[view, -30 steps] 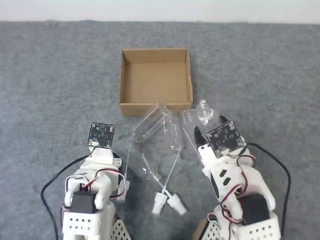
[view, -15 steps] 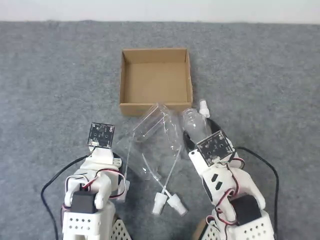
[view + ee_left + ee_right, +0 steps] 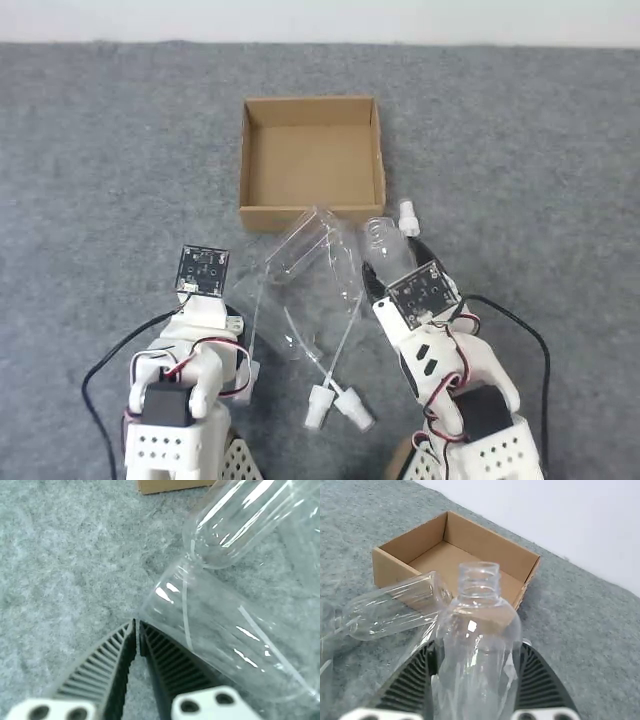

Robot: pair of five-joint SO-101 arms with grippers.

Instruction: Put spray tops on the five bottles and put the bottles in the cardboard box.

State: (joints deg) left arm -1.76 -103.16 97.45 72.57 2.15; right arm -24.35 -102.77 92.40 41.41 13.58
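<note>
My right gripper (image 3: 479, 656) is shut on a clear bottle (image 3: 479, 630), held neck up with its mouth open and no top on it. In the high view this bottle (image 3: 385, 247) stands just in front of the cardboard box (image 3: 310, 160), near its right corner. More clear bottles (image 3: 310, 268) lie in a heap at the table's middle. My left gripper (image 3: 136, 626) is shut and holds nothing, its tips beside one lying bottle (image 3: 225, 630). Two spray tops with long tubes (image 3: 335, 405) lie between the arms. A small white top (image 3: 408, 217) lies right of the held bottle.
The box is open and nothing lies inside it (image 3: 455, 555). Grey carpet (image 3: 540, 180) covers the table on all sides. A black cable (image 3: 530, 330) loops beside the right arm.
My right arm has moved left towards the bottle heap with the bottle in its grip, uncovering the small white top. The left arm has not moved.
</note>
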